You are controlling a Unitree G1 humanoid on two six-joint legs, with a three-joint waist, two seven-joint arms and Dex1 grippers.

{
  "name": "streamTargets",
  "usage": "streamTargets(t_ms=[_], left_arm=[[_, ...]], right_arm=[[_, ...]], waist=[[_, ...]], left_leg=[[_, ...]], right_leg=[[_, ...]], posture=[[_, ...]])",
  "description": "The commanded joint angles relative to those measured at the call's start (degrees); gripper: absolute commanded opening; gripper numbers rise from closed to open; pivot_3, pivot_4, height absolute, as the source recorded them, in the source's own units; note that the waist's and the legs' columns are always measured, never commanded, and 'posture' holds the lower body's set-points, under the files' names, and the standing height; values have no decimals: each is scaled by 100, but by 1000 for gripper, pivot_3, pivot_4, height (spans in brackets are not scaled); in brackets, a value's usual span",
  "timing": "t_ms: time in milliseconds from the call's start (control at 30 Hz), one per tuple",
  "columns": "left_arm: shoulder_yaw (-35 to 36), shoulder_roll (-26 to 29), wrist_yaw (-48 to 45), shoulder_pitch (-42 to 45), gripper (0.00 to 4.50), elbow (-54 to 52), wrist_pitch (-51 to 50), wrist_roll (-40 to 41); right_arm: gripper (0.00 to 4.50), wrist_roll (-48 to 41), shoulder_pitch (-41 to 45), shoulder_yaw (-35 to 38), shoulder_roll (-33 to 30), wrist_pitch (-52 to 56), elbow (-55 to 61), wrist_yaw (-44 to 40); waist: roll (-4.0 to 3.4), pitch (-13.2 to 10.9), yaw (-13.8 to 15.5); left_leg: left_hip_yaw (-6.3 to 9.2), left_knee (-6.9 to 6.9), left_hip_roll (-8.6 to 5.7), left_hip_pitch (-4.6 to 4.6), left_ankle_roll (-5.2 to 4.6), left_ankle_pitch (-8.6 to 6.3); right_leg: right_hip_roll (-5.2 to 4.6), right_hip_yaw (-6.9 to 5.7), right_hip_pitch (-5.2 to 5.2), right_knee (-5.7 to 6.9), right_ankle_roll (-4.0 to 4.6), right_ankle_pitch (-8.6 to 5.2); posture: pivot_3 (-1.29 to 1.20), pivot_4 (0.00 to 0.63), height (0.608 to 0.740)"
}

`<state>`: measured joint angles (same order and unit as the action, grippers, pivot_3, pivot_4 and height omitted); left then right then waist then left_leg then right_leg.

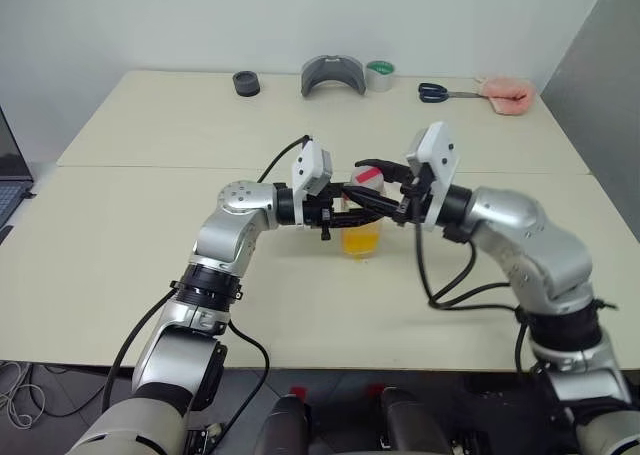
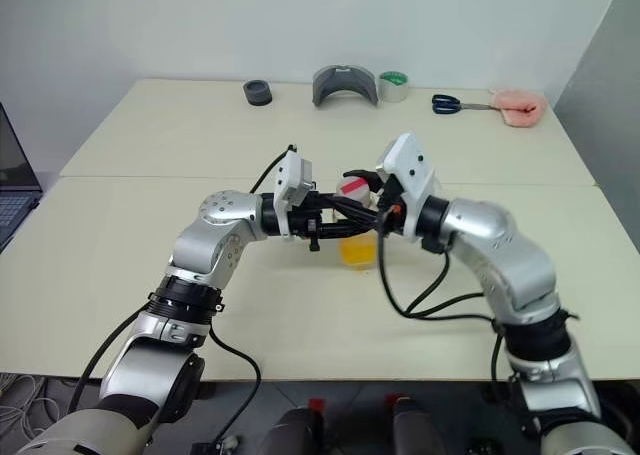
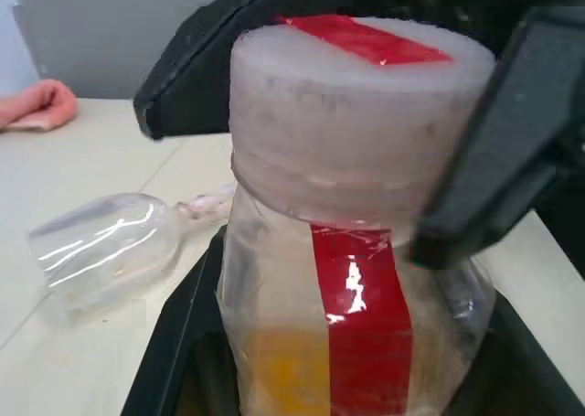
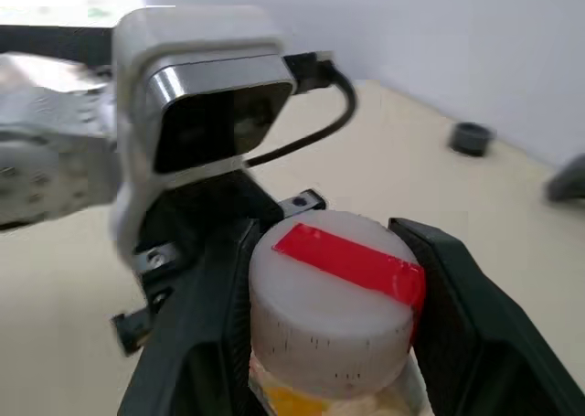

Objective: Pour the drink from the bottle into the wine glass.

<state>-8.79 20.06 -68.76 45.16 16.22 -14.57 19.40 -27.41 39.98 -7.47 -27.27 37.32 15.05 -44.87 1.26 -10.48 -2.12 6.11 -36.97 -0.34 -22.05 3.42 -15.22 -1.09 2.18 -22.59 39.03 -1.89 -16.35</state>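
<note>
Table (image 1: 150,225), mid-front: I have the bottle (image 1: 361,215) upright, its body clamped in my left gripper (image 1: 345,213), drink (image 1: 361,240) all inside. Wine glass (image 3: 105,251) lies on its side just beyond, empty. Cap (image 4: 334,306) is on, my right gripper (image 4: 334,279) bracketing it, contact unclear; uncapping, righting the glass and pouring remain.

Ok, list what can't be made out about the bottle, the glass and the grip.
- Drink level: in the head views, the left claw covers the middle of the bottle.
- Wine glass foot: in the left wrist view, hidden behind the bottle.
- Right claw at the cap: in the right wrist view, contact is unclear.
</note>
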Motion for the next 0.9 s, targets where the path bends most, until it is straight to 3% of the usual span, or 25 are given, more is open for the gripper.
streamTargets(t_ms=[33,167,200,267,367,467,600,733,900], left_arm=[[167,101,3,159,1820,-128,-22,72],[183,97,44,124,1820,-191,-39,67],[189,95,61,115,1820,-205,-43,64],[199,96,99,96,1820,-227,-47,63],[210,106,138,80,1820,-207,-36,55],[218,96,168,102,1820,-130,13,22],[234,51,238,182,1819,18,93,-26],[225,36,228,242,1819,103,139,-49],[202,-13,208,341,1819,243,221,-97]], right_arm=[[1932,-111,271,-131,-152,-358,-478,-961],[1932,-107,200,72,-18,-445,-516,-702],[2492,-102,162,169,33,-462,-486,-549],[2939,-46,33,341,29,-474,-222,-270],[3964,-220,-333,570,-69,-16,716,210],[3986,-292,-784,678,95,545,1688,1041],[3986,299,-1172,304,705,815,2415,2381],[3986,1025,-1100,-201,1093,801,2382,3161],[3986,1423,-915,-388,1494,704,2040,3554]], waist=[[0,0,-33],[0,0,-55],[0,0,-56],[0,0,-53],[-1,0,-22],[-1,0,13],[-1,0,6],[-1,0,4],[-1,0,6]], left_leg=[[1,2,1,0,0,0],[2,2,3,-6,1,0],[1,1,1,-10,1,0],[0,-1,-2,-10,1,0],[6,-3,-2,-18,2,1],[11,-7,-1,-50,4,2],[8,-11,1,-71,23,13],[5,-13,-2,-67,31,21],[6,-13,-4,-66,33,24]], right_leg=[[1,0,-1,0,1,-1],[-1,0,-6,2,4,-2],[-5,1,-8,2,4,-2],[-10,2,-8,2,3,-1],[-11,-1,-10,3,3,-1],[-10,-3,-42,7,3,-1],[-9,1,-68,18,3,0],[-7,3,-69,34,3,0],[-6,0,-70,38,3,-1]], posture=[[0,150,740],[0,150,740],[0,150,740],[0,150,740],[0,150,740],[0,150,740],[0,150,740],[0,150,740],[0,150,740]])
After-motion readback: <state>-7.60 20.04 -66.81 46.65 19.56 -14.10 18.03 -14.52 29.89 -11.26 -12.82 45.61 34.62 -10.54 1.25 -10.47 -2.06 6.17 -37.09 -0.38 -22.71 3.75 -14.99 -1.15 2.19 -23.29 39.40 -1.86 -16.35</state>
